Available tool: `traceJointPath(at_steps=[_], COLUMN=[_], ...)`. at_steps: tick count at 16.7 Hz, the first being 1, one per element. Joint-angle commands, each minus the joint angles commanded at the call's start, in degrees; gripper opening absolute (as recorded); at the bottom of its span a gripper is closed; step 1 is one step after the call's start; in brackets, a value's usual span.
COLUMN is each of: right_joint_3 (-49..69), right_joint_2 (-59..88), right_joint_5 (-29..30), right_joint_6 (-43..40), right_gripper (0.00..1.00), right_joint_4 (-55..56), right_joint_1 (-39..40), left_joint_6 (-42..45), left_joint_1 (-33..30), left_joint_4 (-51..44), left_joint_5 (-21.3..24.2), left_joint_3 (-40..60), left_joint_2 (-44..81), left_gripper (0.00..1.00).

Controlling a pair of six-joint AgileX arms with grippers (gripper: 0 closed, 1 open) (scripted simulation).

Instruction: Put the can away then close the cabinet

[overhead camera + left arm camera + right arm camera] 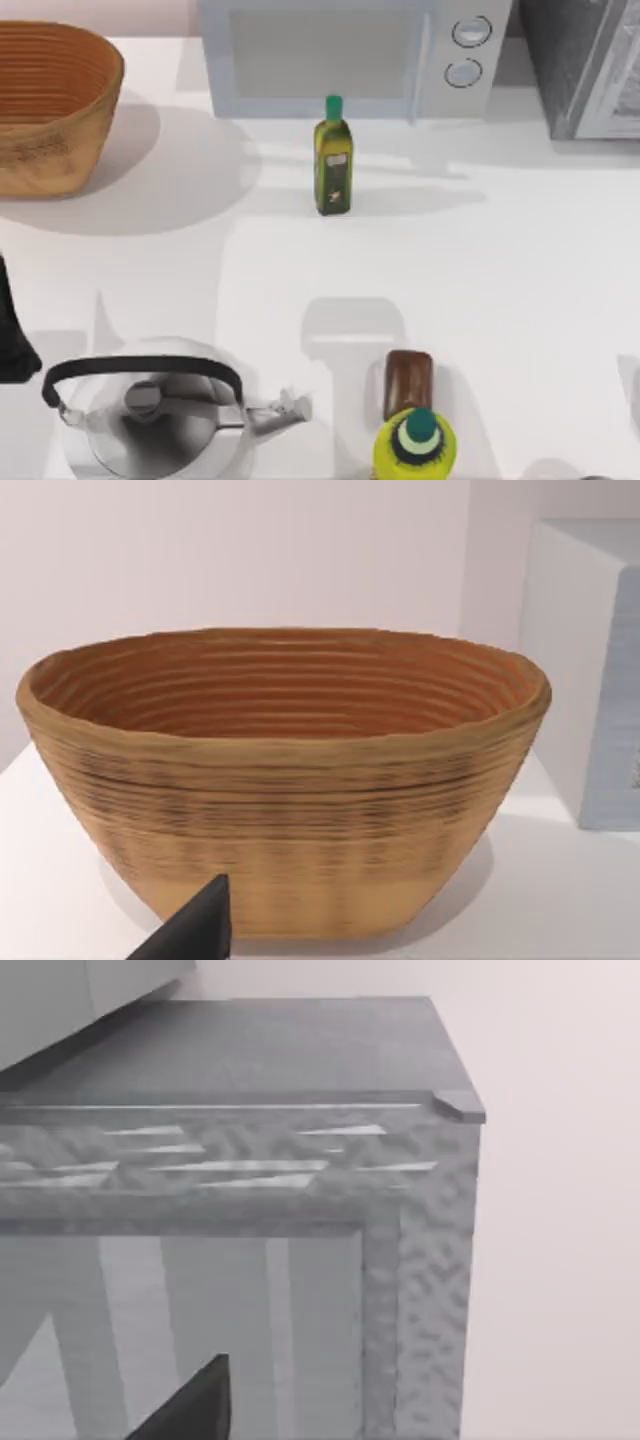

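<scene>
Yellow bottle (415, 445), lower centre, crowding the can (408, 385): we are risking toppling it. Cabinet (585, 65), upper right. Left gripper (190, 932), right gripper (190, 1407): whether the fingers are spread, we cannot tell.

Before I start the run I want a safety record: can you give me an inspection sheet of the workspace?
Surface: white table.
Job's things: can next to yellow bottle, bottom centre of top view; cabinet at top right.
Clutter: basket, microwave, oil bottle, kettle.
Grippers: left gripper facing basket; right gripper facing cabinet.
Cables: nothing seen.
Surroundings: plain pale wall.
</scene>
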Motion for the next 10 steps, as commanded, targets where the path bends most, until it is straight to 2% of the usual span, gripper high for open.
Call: traceJointPath(at_steps=[5, 10], right_joint_3=[13.4, 15.8], right_joint_2=[-3.1, -3.8], right_joint_5=[1.5, 1.9], right_joint_6=[0.0, -0.1], right_gripper=[1.0, 1.0], right_joint_4=[-15.7, -18.3], right_joint_1=[-0.4, -0.6], left_joint_6=[0.0, 0.0], left_joint_1=[0.0, 0.0], left_joint_4=[0.0, 0.0], left_joint_5=[0.0, 0.0], left_joint_3=[0.0, 0.0], left_joint_2=[0.0, 0.0], left_gripper=[1.0, 1.0])
